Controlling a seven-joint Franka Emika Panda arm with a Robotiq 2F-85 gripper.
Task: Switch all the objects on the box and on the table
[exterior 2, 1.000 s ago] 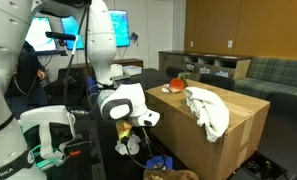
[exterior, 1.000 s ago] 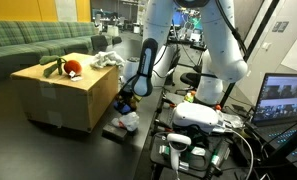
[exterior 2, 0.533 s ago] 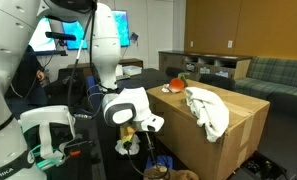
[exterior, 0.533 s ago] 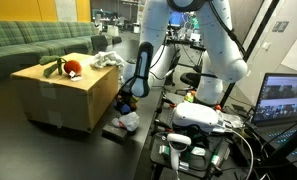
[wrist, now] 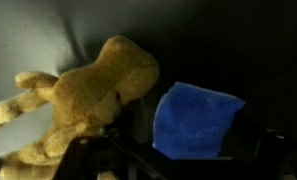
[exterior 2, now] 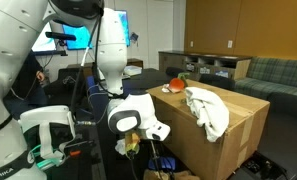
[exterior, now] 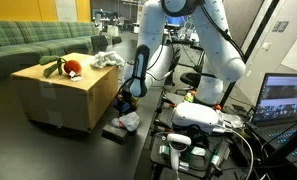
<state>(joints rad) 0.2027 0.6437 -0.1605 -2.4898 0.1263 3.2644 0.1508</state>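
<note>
Lettering "EMIKA" on white robot arm [exterior 2: 2,150], text on monitor [exterior: 284,98] too small to read

Both exterior views faced the cardboard box [exterior: 58,100] [exterior 2: 223,140] from opposite sides — the wrist view sat close above a plush toy [wrist: 98,90].

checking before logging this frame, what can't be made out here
Gripper: open or shut unclear, small in both exterior views, dark in the wrist view.
Plush toy: cut off by the wrist view's left edge.
Red thing on the box: too small to identify.
</note>
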